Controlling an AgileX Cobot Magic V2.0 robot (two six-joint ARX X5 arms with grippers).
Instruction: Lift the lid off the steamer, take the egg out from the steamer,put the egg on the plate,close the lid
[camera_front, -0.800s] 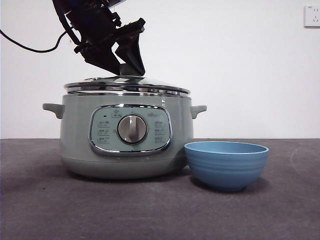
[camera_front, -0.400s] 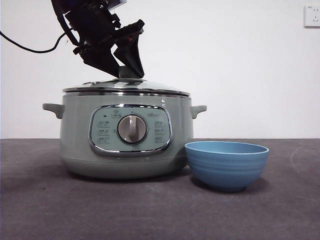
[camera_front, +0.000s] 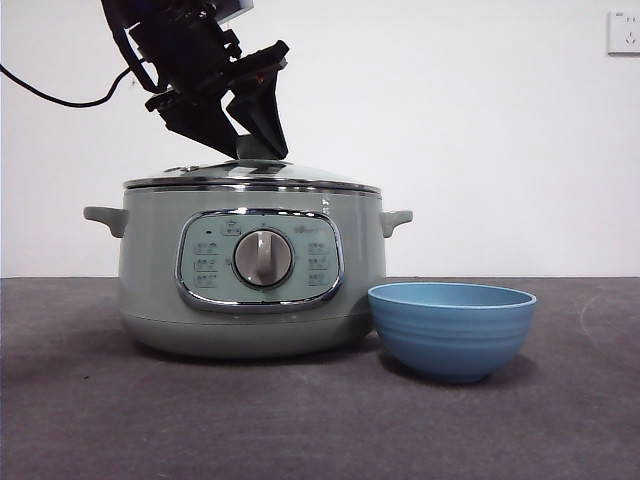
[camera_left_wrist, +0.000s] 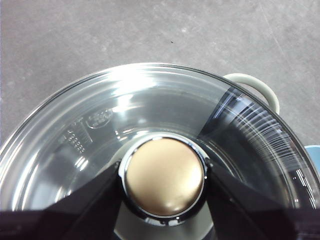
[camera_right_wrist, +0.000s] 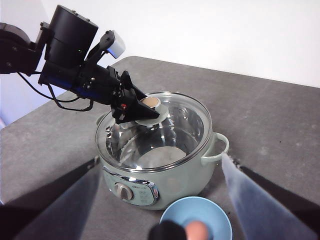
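Black left tool, black cable, white block, small red mark.

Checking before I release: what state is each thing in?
Lid: seated level on steamer.
Steamer: upright, closed.
Plate: upright beside steamer.
Egg: apparently in plate, cut off at the view's edge.
Left gripper: fingers shut on lid.
Right gripper: open, above plate.

At frame centre the steamer stands on the grey surface, its lid seated. From the upper left the left tool clasps the lid's knob. The plate sits at bottom centre, holding the egg.
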